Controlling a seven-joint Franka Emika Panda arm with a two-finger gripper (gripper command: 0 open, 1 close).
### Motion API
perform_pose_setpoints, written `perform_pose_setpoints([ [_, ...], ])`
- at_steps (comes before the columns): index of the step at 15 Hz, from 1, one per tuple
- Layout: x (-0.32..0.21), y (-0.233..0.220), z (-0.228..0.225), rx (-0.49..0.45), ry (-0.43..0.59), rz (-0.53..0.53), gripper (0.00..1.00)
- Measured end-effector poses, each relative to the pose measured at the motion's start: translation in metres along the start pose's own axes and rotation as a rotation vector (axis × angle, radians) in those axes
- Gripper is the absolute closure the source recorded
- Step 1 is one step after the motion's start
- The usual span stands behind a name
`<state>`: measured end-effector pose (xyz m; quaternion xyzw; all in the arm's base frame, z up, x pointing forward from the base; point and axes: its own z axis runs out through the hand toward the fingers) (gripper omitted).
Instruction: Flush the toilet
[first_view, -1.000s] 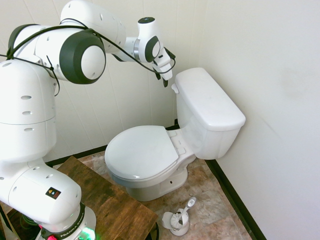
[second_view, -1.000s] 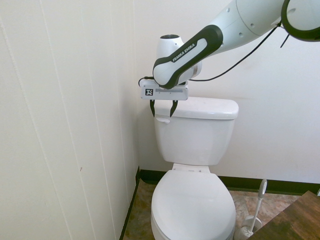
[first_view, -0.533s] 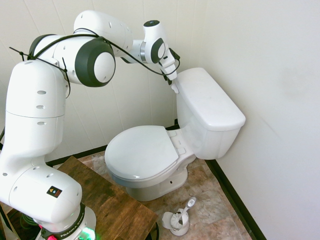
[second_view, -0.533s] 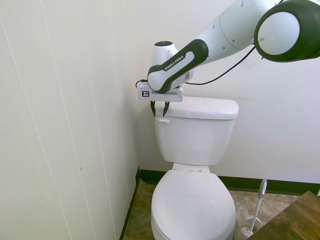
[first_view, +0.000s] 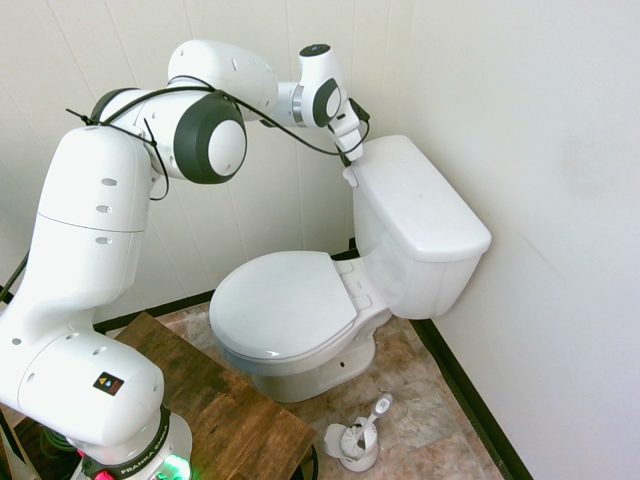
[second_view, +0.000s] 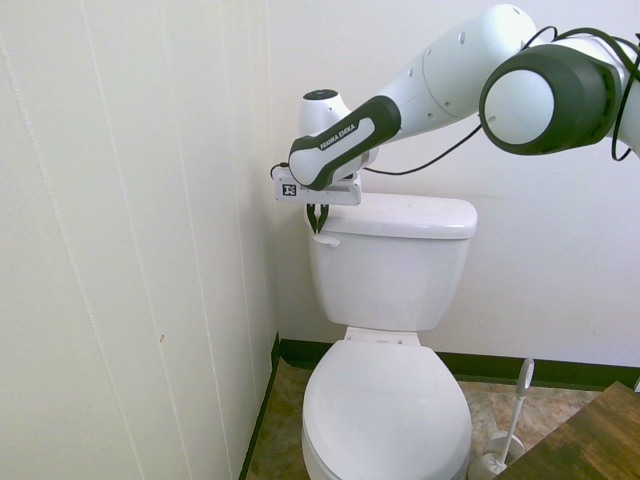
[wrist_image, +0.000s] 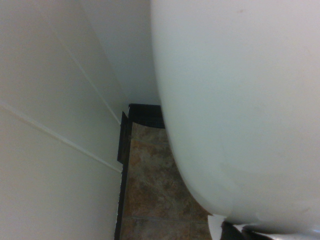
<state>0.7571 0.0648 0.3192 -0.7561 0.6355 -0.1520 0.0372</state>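
White porcelain fills the middle of my first exterior view: the toilet (first_view: 290, 310) stands in the corner, its oval seat lid (first_view: 283, 303) down and its boxy tank (first_view: 415, 200) to the right, with the flat tank lid (first_view: 420, 195) on top. My white arm (first_view: 85, 210) reaches from the left to the tank's far end, where I have the gripper (first_view: 347, 160) pointing down right by the small white flush lever (first_view: 350, 177). On the near side, a dark brown wooden table (first_view: 215, 395) sits to the left, and a toilet brush (first_view: 378, 407) leans in its white holder (first_view: 359, 450) on the mottled floor (first_view: 420, 410).

From the second exterior view, my arm comes in from the right. I see the 2 dark fingers (second_view: 312, 218) brought together at their tips, just above the left part of the lever. Nothing shows pinched between them, and I can't tell whether they touch the lever. It sits at the tank's upper left, below the lid's edge. The brush stands upright at a slant on the near right, beside the table.

In my wrist view, the tank lid's smooth white top looms large beside the panelled wall (wrist_image: 55, 115), with brown floor and a dark baseboard (wrist_image: 146, 115) showing between them.
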Motion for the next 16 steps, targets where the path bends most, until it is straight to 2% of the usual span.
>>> perform_pose_setpoints([
  [7, 0.002, -0.001, 0.004, -0.015, -0.011, 0.016, 1.0],
  [16, 0.004, 0.001, 0.039, -0.05, -0.03, 0.042, 1.0],
])
